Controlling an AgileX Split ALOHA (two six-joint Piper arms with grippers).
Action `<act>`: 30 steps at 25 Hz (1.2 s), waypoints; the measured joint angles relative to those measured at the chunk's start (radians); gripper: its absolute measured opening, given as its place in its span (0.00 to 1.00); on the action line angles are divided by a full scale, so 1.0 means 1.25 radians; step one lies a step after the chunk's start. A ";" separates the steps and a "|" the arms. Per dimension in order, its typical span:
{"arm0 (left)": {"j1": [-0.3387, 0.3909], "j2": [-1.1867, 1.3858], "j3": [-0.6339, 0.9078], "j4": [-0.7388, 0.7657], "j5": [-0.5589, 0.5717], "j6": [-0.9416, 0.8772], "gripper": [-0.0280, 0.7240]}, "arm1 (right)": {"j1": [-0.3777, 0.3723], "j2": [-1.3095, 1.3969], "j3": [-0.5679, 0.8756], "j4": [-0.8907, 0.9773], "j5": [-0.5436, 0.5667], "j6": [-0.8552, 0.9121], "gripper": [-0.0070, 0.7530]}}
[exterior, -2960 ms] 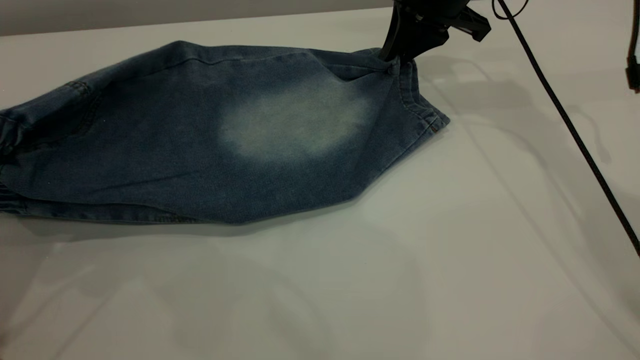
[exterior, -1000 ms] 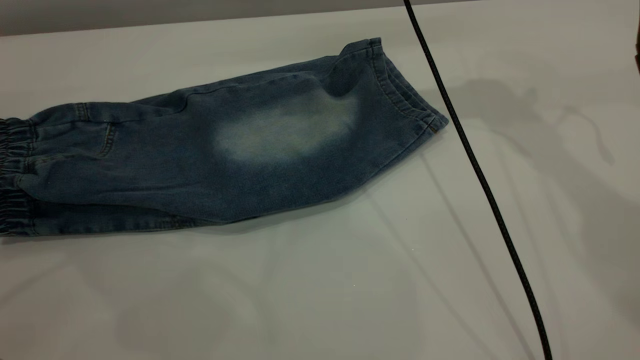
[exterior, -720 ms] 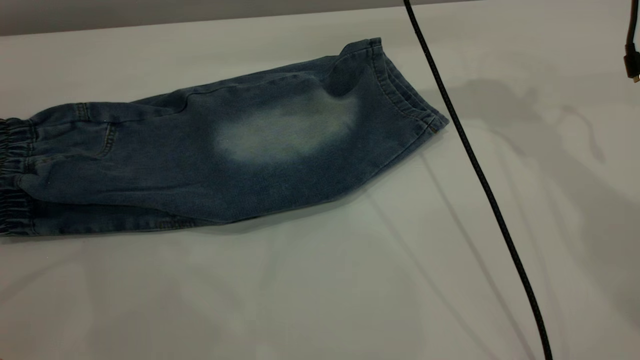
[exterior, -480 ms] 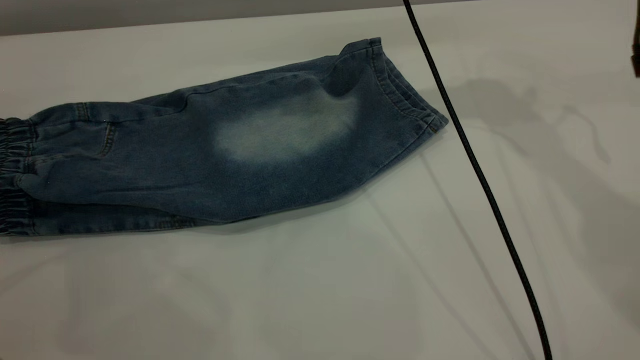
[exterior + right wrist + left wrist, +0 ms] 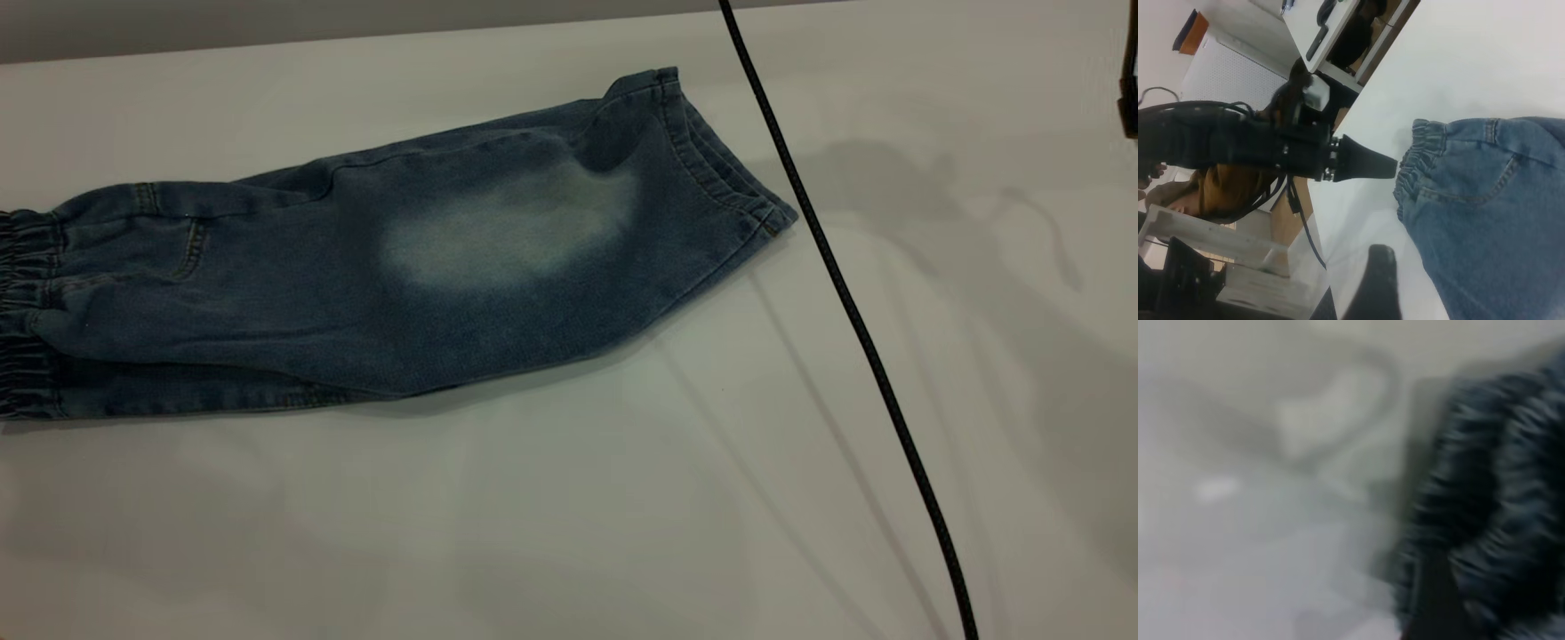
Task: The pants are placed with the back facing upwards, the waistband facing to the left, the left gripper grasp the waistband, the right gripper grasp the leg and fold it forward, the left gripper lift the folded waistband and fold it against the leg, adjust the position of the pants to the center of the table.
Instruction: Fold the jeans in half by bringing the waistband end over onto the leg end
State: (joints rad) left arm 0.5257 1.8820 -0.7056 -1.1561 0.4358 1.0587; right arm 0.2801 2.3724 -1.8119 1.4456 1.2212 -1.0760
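Judging by the flat short blue denim pants [image 5: 400,267] on the white tabletop [image 5: 622,498], I've folded lengthwise; the waistband [image 5: 1415,167] fold remains. My left gripper [image 5: 1365,167] nears it, jaws probably closed; the right gripper's state I cannot tell.

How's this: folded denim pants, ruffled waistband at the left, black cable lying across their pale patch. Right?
No: the exterior view shows the black cable passing right of the pants, clear of the pale patch. The waistband is at the left.
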 joint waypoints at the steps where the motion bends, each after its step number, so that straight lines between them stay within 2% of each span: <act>1: 0.000 0.003 -0.002 -0.003 -0.005 0.018 0.57 | 0.000 0.000 0.000 0.000 0.000 0.000 0.78; 3: 0.000 0.003 -0.003 -0.004 -0.006 0.034 0.60 | 0.000 0.000 0.000 0.000 0.000 0.000 0.78; 9: 0.000 0.006 -0.005 -0.046 -0.013 0.052 0.81 | 0.000 0.000 0.000 0.000 0.000 0.000 0.78; 11: 0.000 0.019 -0.005 -0.074 -0.002 0.073 0.84 | 0.000 0.000 0.000 0.000 0.000 0.000 0.78; 16: 0.000 0.064 -0.005 -0.169 0.065 0.185 0.82 | 0.000 0.000 0.000 -0.001 0.000 0.000 0.78; 21: -0.001 0.114 -0.005 -0.238 0.061 0.274 0.80 | -0.001 0.000 0.000 -0.001 0.000 0.000 0.78; 26: -0.002 0.144 -0.006 -0.268 0.072 0.284 0.79 | -0.001 0.000 0.000 -0.001 0.000 0.000 0.78; 30: -0.002 0.160 -0.006 -0.278 0.101 0.292 0.69 | -0.001 0.000 0.000 -0.001 0.000 0.000 0.78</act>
State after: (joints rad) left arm 0.5237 2.0820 -0.7133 -1.5041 0.5617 1.4242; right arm 0.2792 2.3724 -1.8119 1.4447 1.2212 -1.0758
